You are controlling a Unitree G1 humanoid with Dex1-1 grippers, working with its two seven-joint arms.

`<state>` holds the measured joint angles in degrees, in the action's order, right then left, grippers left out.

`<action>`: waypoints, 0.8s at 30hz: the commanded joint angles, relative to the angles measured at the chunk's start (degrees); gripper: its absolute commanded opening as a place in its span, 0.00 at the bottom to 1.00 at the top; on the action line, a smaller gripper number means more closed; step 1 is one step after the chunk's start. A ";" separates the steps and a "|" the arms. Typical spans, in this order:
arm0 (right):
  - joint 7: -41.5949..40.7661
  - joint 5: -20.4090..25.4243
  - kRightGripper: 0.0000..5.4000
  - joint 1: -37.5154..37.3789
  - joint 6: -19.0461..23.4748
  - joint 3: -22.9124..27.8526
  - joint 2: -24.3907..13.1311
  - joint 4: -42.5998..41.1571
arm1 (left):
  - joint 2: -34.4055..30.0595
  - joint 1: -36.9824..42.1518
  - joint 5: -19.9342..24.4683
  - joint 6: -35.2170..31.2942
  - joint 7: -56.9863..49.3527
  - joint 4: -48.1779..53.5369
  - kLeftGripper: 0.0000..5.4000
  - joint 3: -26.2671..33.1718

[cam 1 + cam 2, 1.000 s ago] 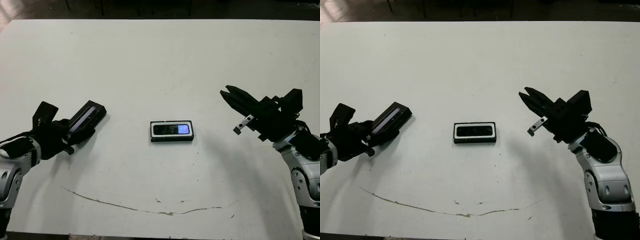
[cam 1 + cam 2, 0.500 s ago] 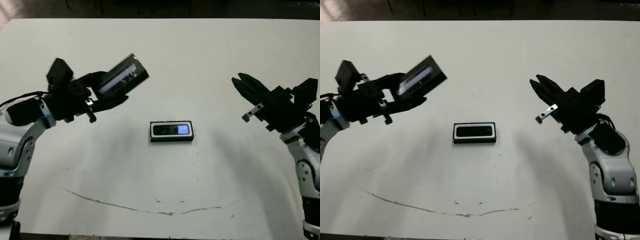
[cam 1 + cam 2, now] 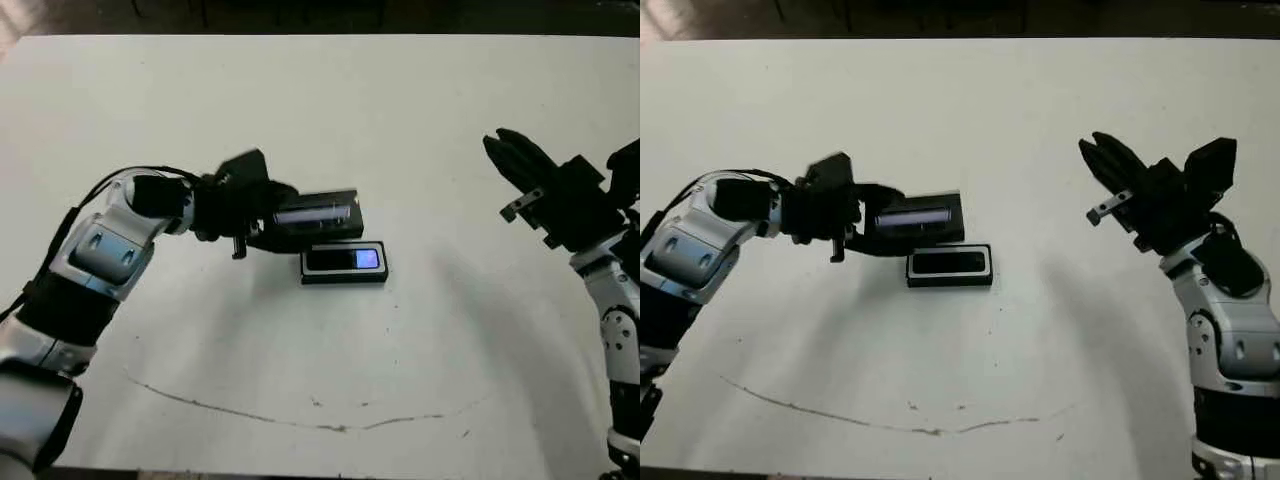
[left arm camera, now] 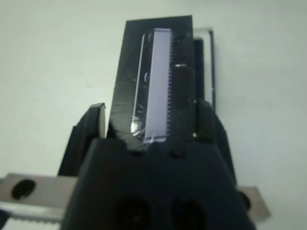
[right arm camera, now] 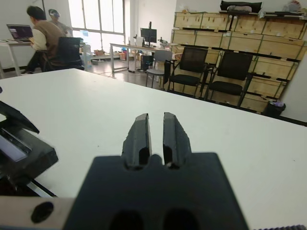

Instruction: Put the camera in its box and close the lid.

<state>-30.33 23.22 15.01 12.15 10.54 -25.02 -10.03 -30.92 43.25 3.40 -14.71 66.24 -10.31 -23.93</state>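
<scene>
No writing or brand shows on anything here. The left gripper (image 3: 290,215) is clamped on the lid (image 3: 318,214), holding it just behind the box (image 3: 344,262), its near edge overlapping the box's far wall. The camera (image 3: 345,260) lies inside the box, its bluish patch showing. The right gripper (image 3: 512,158) hangs well off to the side, fingers nearly together on nothing. The white table (image 3: 330,110) lies bare all round.

Right gripper (image 5: 155,136): fingers nearly together, above white worktop (image 5: 96,110).
Lid (image 5: 21,151): at frame edge.
Background: seated person (image 5: 41,36), chairs (image 5: 213,72).
</scene>
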 commanded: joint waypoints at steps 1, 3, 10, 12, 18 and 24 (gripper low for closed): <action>0.14 -1.02 0.00 -1.00 -0.05 -0.06 -0.29 0.53 | 0.00 0.96 -2.52 1.17 2.28 -1.88 0.35 -1.99; 0.05 -1.33 0.00 -1.06 -0.38 -0.09 -0.15 0.58 | 0.40 1.47 -2.74 0.69 3.75 -2.73 0.35 -2.44; 1.00 -1.99 0.00 -1.39 1.01 -0.56 0.08 -0.92 | 1.05 2.05 -4.07 1.13 6.62 -4.05 0.35 -3.34; 1.08 -1.98 0.00 -1.57 0.95 -0.74 0.12 -1.19 | 1.15 2.13 -3.85 0.46 7.72 -4.07 0.35 -3.25; 0.86 -1.73 0.00 -1.78 0.64 -0.96 0.33 -1.02 | 1.66 1.19 -1.74 -1.38 9.76 -3.91 0.35 -1.66; 0.92 -1.63 0.00 -2.03 1.30 -1.14 0.16 -1.35 | 2.99 -0.31 -0.82 -0.86 9.38 -5.34 0.35 -1.22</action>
<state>-29.37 21.61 14.33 12.20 9.72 -24.78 -11.35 -28.21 44.56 2.86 -15.61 75.80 -14.75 -25.01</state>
